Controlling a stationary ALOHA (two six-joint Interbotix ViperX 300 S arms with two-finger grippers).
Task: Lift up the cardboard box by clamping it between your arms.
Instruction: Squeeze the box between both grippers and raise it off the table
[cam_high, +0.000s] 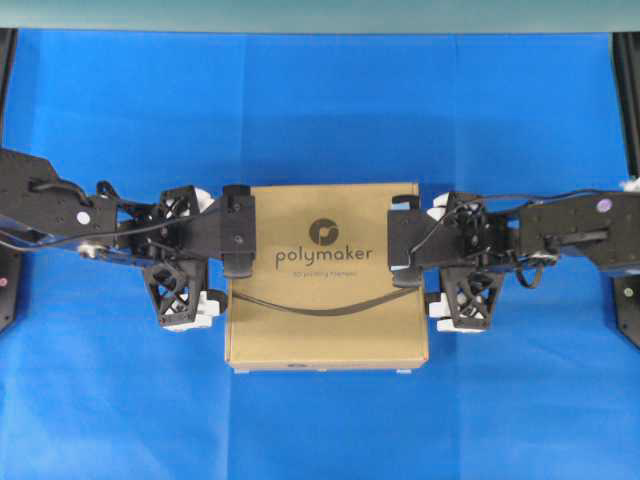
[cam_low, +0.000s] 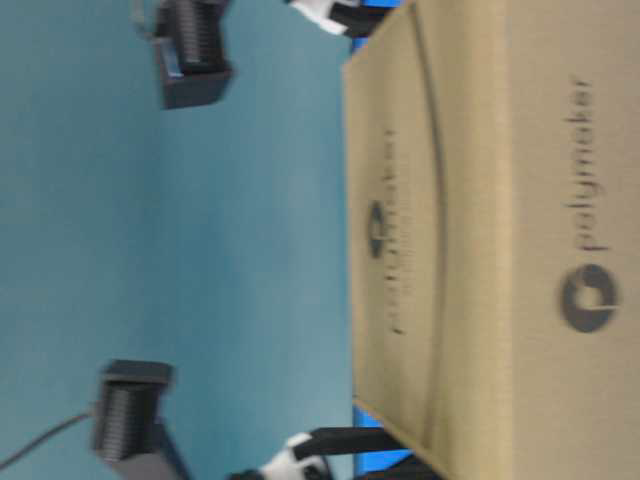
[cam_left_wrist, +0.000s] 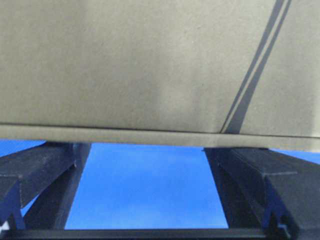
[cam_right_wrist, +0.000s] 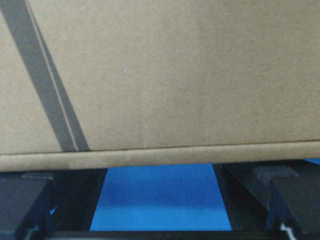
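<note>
The cardboard box (cam_high: 327, 275) sits mid-bench (cam_high: 320, 110) between the 2 arms, equally near each. The left gripper (cam_high: 238, 232) and right gripper (cam_high: 403, 243) meet its opposite sides, fingers (cam_left_wrist: 37, 167) spread wide, clamping it between them.

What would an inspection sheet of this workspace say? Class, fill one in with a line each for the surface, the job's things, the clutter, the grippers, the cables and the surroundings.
Surface: blue cloth over the table, lightly creased.
Job's things: cardboard box, flat and square, "polymaker" print facing up, between the two arms.
Clutter: nothing seen.
Grippers: left gripper and right gripper both open, one at each opposite side of the box, fingers spread along the box edge; wrist views show blue cloth beneath the box's lower edge.
Cables: black cable running along the right arm; another along the left arm.
Surroundings: teal wall behind the table; dark frame posts at the far corners.
</note>
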